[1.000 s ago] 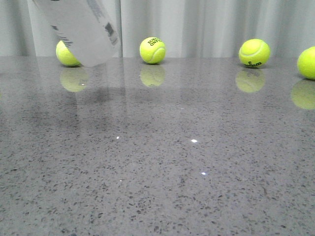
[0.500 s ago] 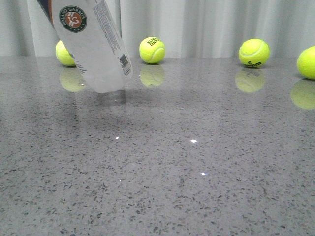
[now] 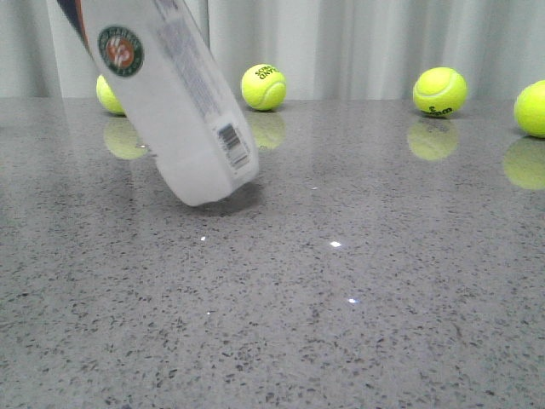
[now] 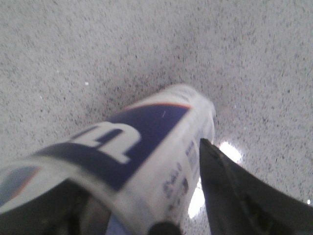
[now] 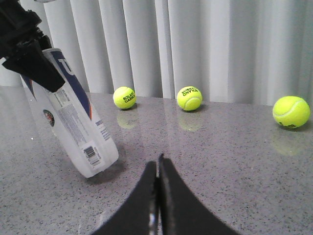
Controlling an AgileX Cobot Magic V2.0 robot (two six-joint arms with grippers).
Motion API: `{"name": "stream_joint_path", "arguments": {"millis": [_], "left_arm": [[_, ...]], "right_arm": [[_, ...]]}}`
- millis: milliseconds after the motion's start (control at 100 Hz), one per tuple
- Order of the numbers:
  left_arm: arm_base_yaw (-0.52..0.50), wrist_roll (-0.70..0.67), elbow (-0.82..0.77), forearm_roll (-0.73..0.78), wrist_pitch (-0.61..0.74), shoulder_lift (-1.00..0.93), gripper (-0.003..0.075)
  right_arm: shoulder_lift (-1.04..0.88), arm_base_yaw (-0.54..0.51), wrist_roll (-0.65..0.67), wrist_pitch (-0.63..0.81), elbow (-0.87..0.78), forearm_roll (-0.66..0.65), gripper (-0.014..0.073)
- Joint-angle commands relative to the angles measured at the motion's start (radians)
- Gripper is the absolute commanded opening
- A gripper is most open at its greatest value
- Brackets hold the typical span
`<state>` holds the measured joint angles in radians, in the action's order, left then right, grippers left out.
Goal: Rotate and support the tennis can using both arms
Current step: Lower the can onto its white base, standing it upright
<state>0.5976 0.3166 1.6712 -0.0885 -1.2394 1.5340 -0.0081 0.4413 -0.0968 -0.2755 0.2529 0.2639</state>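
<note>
The tennis can (image 3: 170,102) is tilted, its top leaning to the left and out of the front view. Its bottom end, with the barcode, is at the table surface with a shadow right under it. My left gripper (image 5: 30,55) is opening around the can's upper part, seen in the right wrist view, where the can (image 5: 73,129) shows its navy and orange label. In the left wrist view the can (image 4: 146,142) fills the space between the jaws, one dark finger (image 4: 230,196) against its side. My right gripper (image 5: 157,164) is shut and empty, low over the table, to the right of the can's base.
Several yellow tennis balls lie along the back of the grey stone table (image 3: 341,298): one (image 3: 116,95) partly behind the can, one (image 3: 264,87) at centre, one (image 3: 439,91) to the right, one (image 3: 532,108) at the right edge. A white curtain hangs behind.
The can has come down and to the right, toward the camera. Its bottom end has dropped from above the back of the table to the surface.
</note>
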Motion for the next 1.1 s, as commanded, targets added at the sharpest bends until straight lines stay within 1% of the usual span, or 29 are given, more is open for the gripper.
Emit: {"name": "stream_joint_path", "arguments": {"millis": [0, 230, 590, 810, 1090], "left_arm": [[0.008, -0.003, 0.066, -0.051, 0.056, -0.008, 0.0386], [0.010, -0.003, 0.165, -0.182, 0.005, 0.073, 0.0386], [0.010, -0.004, 0.193, -0.295, -0.038, 0.078, 0.0382], [0.010, -0.004, 0.193, -0.353, -0.038, 0.078, 0.0379], [0.010, -0.004, 0.194, -0.343, -0.038, 0.040, 0.0379]], "right_arm": [[0.014, -0.006, -0.007, 0.082, 0.023, 0.003, -0.0069], [0.014, -0.006, -0.007, 0.082, 0.023, 0.003, -0.0069], [0.014, -0.006, -0.007, 0.082, 0.023, 0.003, -0.0069], [0.014, -0.006, -0.007, 0.082, 0.023, 0.003, -0.0069], [0.014, -0.006, -0.007, 0.082, 0.023, 0.003, -0.0069]]}}
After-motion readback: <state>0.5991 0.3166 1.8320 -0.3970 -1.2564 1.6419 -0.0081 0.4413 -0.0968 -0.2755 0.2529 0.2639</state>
